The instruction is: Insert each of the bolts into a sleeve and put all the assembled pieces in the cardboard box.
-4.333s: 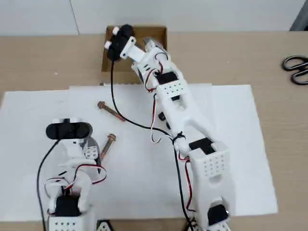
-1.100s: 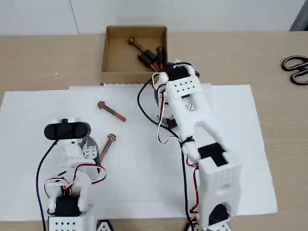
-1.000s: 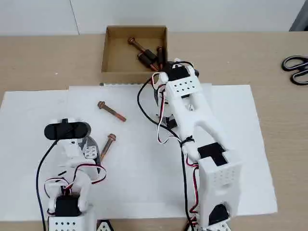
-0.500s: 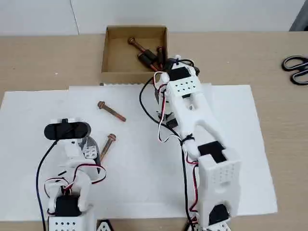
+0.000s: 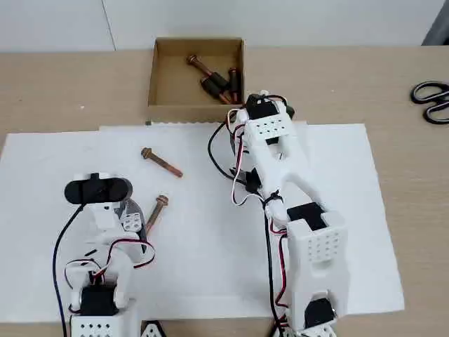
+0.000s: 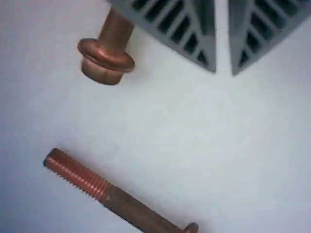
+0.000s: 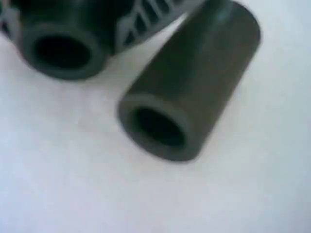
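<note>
Two bare copper bolts lie on the white paper: one [image 5: 161, 162] farther out and one [image 5: 156, 213] beside my left gripper [image 5: 130, 210]. In the left wrist view the near bolt's head [image 6: 106, 58] sits just beside a grey ribbed finger [image 6: 187, 26], and the other bolt [image 6: 107, 194] lies apart. My left gripper [image 6: 222, 70] is shut to a thin slit and holds nothing. The cardboard box [image 5: 168, 84] holds several bolts in dark sleeves [image 5: 217, 77]. My right arm [image 5: 270, 130] ends just short of the box. Below the right gripper [image 7: 146, 14] lie two black sleeves, one [image 7: 187, 92] and another [image 7: 60, 48].
Scissors [image 5: 431, 98] lie on the wooden table at the far right. The white paper [image 5: 63, 161] covers the middle of the table. The right arm's cables [image 5: 235, 182] hang over the paper near the sleeves.
The right arm, which reached over the box earlier, has drawn back to the paper's far edge, and the assembled pieces now show in the box. The left arm has stayed still.
</note>
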You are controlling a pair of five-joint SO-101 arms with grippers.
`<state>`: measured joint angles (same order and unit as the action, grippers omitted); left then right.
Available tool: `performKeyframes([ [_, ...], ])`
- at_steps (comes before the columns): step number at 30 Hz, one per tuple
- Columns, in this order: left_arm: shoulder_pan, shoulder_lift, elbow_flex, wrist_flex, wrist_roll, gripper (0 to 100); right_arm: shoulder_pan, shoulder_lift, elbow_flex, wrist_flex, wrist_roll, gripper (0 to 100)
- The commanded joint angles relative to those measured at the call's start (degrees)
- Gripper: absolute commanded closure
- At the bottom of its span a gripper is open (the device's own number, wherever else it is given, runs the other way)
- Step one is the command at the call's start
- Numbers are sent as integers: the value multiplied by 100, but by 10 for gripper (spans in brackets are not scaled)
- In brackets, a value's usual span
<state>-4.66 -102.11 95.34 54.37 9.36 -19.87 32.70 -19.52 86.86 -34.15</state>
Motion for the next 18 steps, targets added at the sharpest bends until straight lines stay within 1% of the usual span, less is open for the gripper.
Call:
performKeyframes([
  [1,-44,-44,-31,-123,26,994,22,-31,-62,57,53,996],
  [5,-44,-44,-31,-123,26,994,57,-84,-62,75,62,995],
  [9,-44,-44,-31,-123,26,994,-40,-673,-141,347,79,995],
  [15,-44,-44,-31,-123,26,994,-48,-1965,-158,505,782,995],
  [18,-35,-44,-31,-123,-9,994,-22,-2651,-158,787,1046,995],
])
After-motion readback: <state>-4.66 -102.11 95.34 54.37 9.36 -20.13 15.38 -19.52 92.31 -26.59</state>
